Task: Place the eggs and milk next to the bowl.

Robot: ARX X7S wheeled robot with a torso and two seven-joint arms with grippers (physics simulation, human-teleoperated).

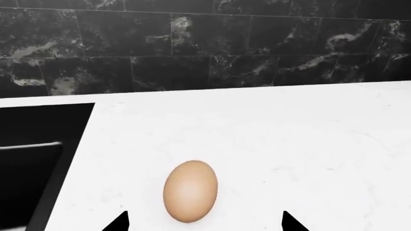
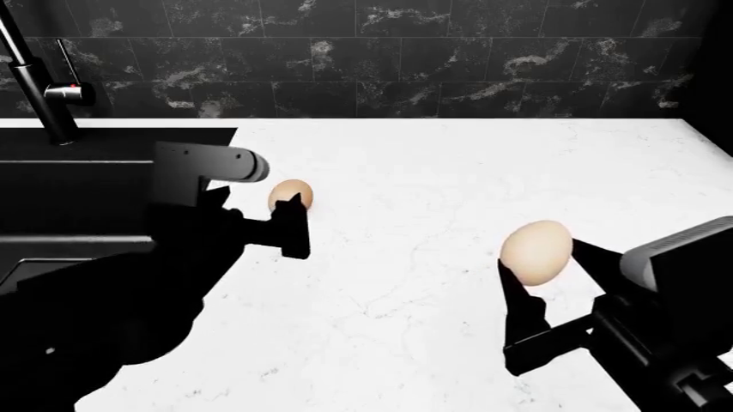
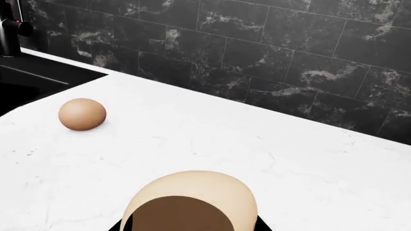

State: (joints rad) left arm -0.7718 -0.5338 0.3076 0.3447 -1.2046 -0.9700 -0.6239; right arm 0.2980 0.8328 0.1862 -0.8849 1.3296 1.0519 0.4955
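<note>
White marble counter (image 2: 458,189), black tiled wall behind, black sink (image 2: 69,180) off left arm's outer side. Right gripper (image 2: 542,257) clamped on one egg (image 2: 536,251), held clear above counter. Left gripper (image 1: 204,222) spread wide, second egg (image 1: 190,190) lying ahead of fingertips, untouched. Bowl, milk not in view. Risk: uneven closing nudges round egg, it rolls toward sink edge. Risk: held egg slips if squeeze eases.

A white marble countertop (image 2: 458,172) fills most of the head view, backed by black tiles. One tan egg (image 2: 290,194) lies directly on it, left of centre, just beside the black sink (image 2: 81,172) set into its upper-left corner.
</note>
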